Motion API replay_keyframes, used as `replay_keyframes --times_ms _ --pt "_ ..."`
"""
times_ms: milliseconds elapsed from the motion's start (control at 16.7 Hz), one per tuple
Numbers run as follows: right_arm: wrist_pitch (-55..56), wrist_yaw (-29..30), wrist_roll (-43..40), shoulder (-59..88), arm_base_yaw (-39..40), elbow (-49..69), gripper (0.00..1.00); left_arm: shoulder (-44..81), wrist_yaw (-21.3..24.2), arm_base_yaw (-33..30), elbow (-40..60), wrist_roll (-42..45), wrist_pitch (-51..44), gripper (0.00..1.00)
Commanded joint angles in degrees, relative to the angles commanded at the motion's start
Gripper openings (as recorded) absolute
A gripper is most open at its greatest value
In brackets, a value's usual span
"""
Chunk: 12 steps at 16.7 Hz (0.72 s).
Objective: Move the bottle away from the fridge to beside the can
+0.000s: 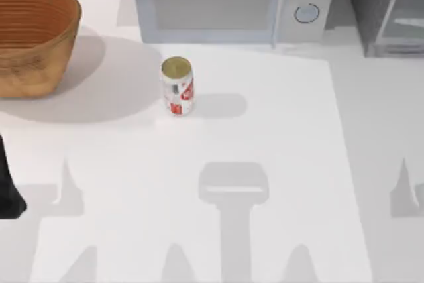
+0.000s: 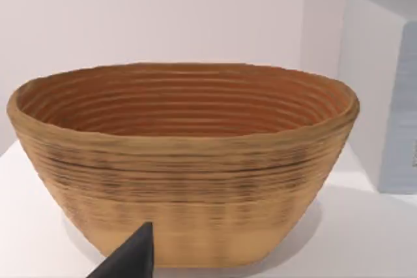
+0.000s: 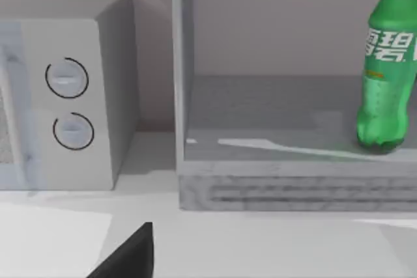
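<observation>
The slim green translucent plastic bottle (image 3: 386, 63) stands upright inside the dark grey fridge (image 3: 287, 161). The short red-and-white can (image 1: 177, 86) stands at upper centre of the white table (image 1: 278, 164). Neither claw's opening can be told.

bottle (image 3: 386, 69) – green, upright on the fridge (image 3: 293, 180) shelf, behind the pale frame | microwave (image 3: 71, 96) – just beside the fridge, two round knobs stacked on its face | dark finger (image 3: 130, 255) low in the foreground over the white table (image 3: 273, 245)
</observation>
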State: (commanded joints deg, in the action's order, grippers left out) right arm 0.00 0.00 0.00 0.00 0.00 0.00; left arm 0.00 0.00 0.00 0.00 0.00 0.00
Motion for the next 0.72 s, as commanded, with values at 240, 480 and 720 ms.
replay_keyframes --times_ms 240,480,720 --pt "0.8 1.0 0.0 1.4 -0.1 1.2 1.0 0.0 0.0 0.0 0.0 0.0 0.0 1.0" --pt "5.1 6.1 0.1 10.6 -0.1 7.7 1.0 0.0 0.0 0.0 0.0 0.0 0.0 1.0" --pt "11.8 14.4 0.2 27.1 0.5 17.9 1.0 0.0 0.0 0.0 0.0 0.0 0.0 1.0"
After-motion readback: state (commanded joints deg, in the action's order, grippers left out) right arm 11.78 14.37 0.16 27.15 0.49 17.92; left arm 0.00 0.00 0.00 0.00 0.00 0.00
